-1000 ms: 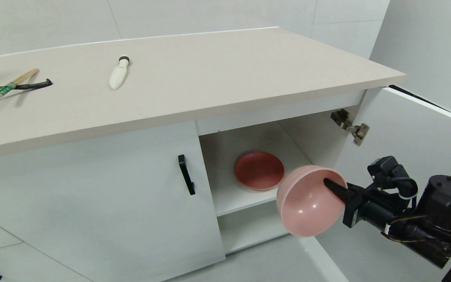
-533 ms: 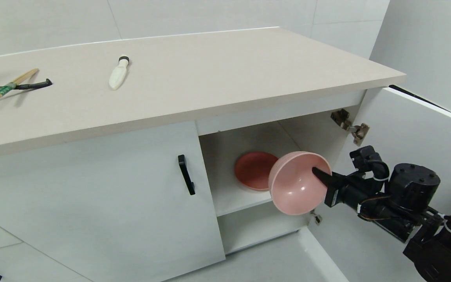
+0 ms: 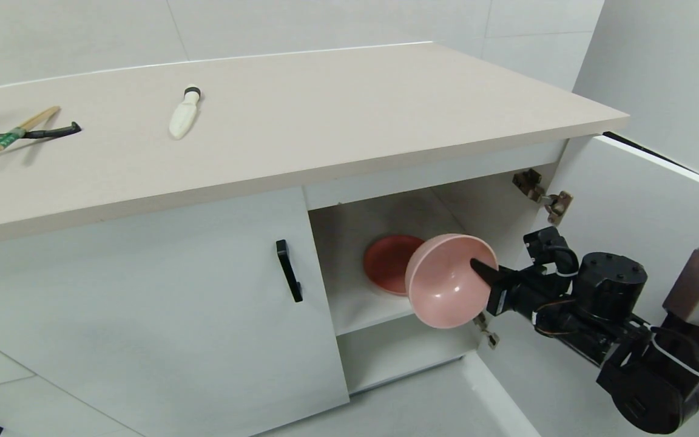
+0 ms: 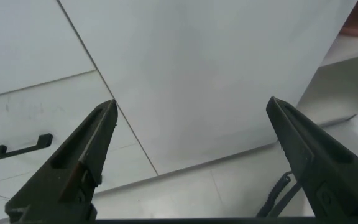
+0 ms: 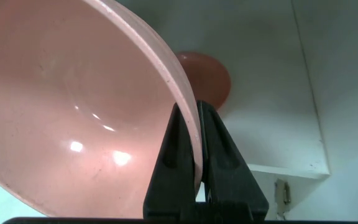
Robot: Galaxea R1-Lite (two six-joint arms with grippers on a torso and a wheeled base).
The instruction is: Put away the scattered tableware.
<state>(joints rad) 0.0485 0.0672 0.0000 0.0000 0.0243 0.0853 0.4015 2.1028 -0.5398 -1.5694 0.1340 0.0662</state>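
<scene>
There, the right gripper (image 3: pixel 484 271) was clamped tight on the rim of the pink bowl (image 3: pixel 443 285), one finger inside and one outside. It held the bowl tipped on its side at the mouth of the open cabinet (image 3: pixel 398 173), just in front of the shelf (image 3: pixel 358 306). On that shelf lay a red plate (image 3: pixel 386 264), partly hidden behind the bowl. The left gripper (image 4: pixel 191 118) hung wide open and empty before the cabinet's closed door (image 3: pixel 161 291). A white-handled utensil (image 3: pixel 184 113) and chopsticks (image 3: pixel 25 126) lay on the cabinet's top (image 3: pixel 325 109).
</scene>
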